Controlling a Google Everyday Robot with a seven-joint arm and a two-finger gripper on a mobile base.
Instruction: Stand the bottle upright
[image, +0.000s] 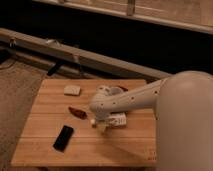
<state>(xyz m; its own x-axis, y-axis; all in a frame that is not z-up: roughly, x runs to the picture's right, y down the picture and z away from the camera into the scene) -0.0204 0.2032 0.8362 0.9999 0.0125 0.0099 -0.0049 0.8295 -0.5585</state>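
the gripper (100, 123) sits low over the middle of the table (45, 152), at the left end of the bottle (117, 119); whether it is spread or clamped on it cannot be told. the bottle lies on its side, its long axis running left to right, pale label showing; which end carries the cap is unclear. a dark red chili-shaped thing (77, 112) lies just left, a black phone (63, 138) front left, a pale object (72, 90) back left.
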